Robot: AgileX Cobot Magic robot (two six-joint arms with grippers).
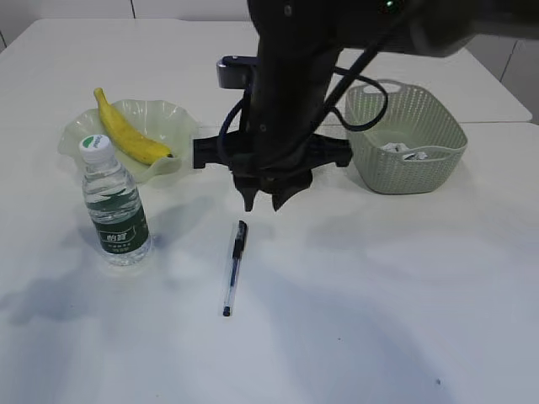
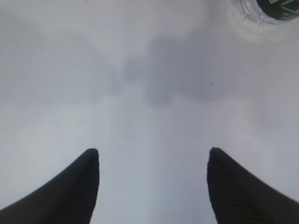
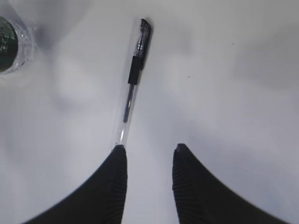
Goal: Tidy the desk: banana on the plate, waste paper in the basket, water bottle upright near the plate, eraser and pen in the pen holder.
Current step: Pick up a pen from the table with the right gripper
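Note:
The banana (image 1: 126, 130) lies on the pale-green plate (image 1: 173, 114) at the back left. The water bottle (image 1: 115, 206) stands upright in front of the plate; its base shows in the left wrist view (image 2: 273, 9) and the right wrist view (image 3: 9, 44). The pen (image 1: 234, 265) lies flat on the desk (image 1: 379, 295). My right gripper (image 1: 264, 204) hangs part open high above the pen's far end; in the right wrist view (image 3: 148, 149) its left fingertip covers one end of the pen (image 3: 133, 79). Waste paper (image 1: 402, 151) lies in the basket (image 1: 404, 122). My left gripper (image 2: 153, 151) is open and empty over bare desk. The eraser and pen holder are hidden.
The right arm's dark body fills the top middle of the exterior view and hides what is behind it. The desk seam runs across the back right.

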